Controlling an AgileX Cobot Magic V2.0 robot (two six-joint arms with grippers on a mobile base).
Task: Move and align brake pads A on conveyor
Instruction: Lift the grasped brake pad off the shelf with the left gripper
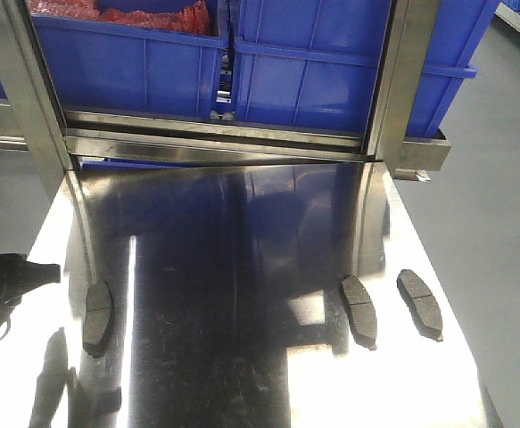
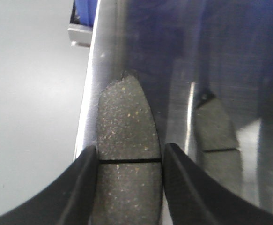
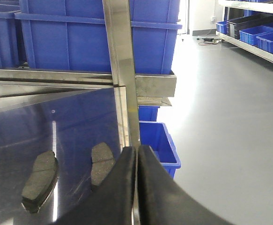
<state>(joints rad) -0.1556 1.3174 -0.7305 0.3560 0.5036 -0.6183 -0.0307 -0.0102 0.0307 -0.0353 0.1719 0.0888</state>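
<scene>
**Steel tabletop [image 1: 242,294] with four pads in sight — left fingers straddle one**

On the front camera I count three of the brake pads A, all lying flat on the shiny tabletop. The left pad [image 1: 98,314] sits at 8 o'clock near the left edge. The middle pad [image 1: 358,308] and the right pad [image 1: 420,303] lie side by side at 4 o'clock, close but apart, with the right one nearest the right edge. Blue bins [image 1: 331,62] stand on the steel frame [image 1: 215,134] at 12 o'clock.

Through my left wrist camera the left gripper [image 2: 129,147] has its fingers [image 2: 80,187] spread to about the pad's width. A fourth pad [image 2: 126,126] runs lengthwise in the gap, from 6 o'clock up toward 12. Its groove crosses right at the fingertips, and each long edge meets a finger. The fingers are holding it above the table. The table edge and grey floor [image 2: 33,117] lie at 9 o'clock. At 3 o'clock there is a fainter pad-like shape [image 2: 216,136] with its own groove, and I cannot tell whether it is another pad or a reflection.

Through the right wrist camera the right gripper [image 3: 136,152] is clenched — fingers pressed together with nothing between them. The right pad lies just at 9 o'clock of the fingertips, its near end hidden behind the left finger. The middle pad lies farther out at 8 o'clock.
</scene>
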